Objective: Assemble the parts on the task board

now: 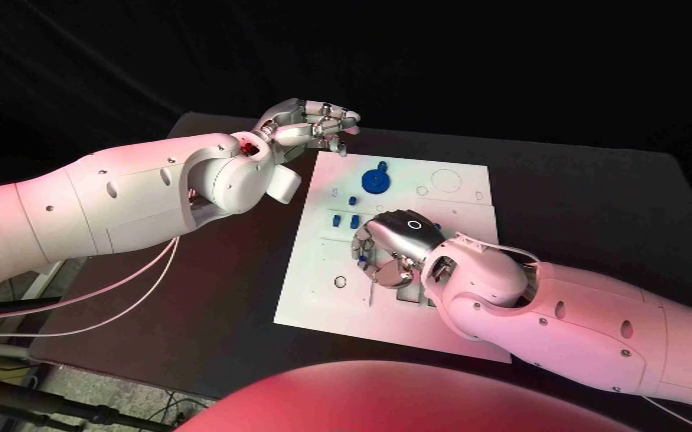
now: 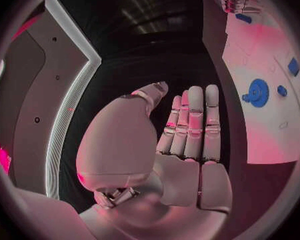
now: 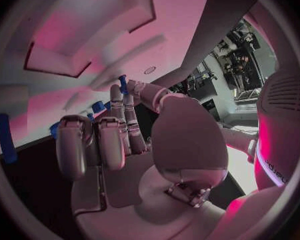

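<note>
The white task board [image 1: 447,202] lies mid-table. A blue gear [image 1: 375,180] stands near its far left part, also seen in the left wrist view as the blue gear [image 2: 257,93]. Small blue parts [image 1: 342,220] lie just nearer. My right hand [image 1: 397,247] is low over the board's middle, palm down. In its wrist view the thumb and a finger [image 3: 117,98] meet on a small blue part [image 3: 123,83], while other fingers curl in. My left hand [image 1: 306,122] hovers by the board's far left corner, and its straight fingers [image 2: 193,122] hold nothing.
More small blue parts [image 2: 293,66] sit on the board nearer than the gear. A long blue piece [image 3: 6,138] lies at the board's edge. Black table [image 1: 216,282] surrounds the board, with room to the left and at the far right [image 1: 577,192].
</note>
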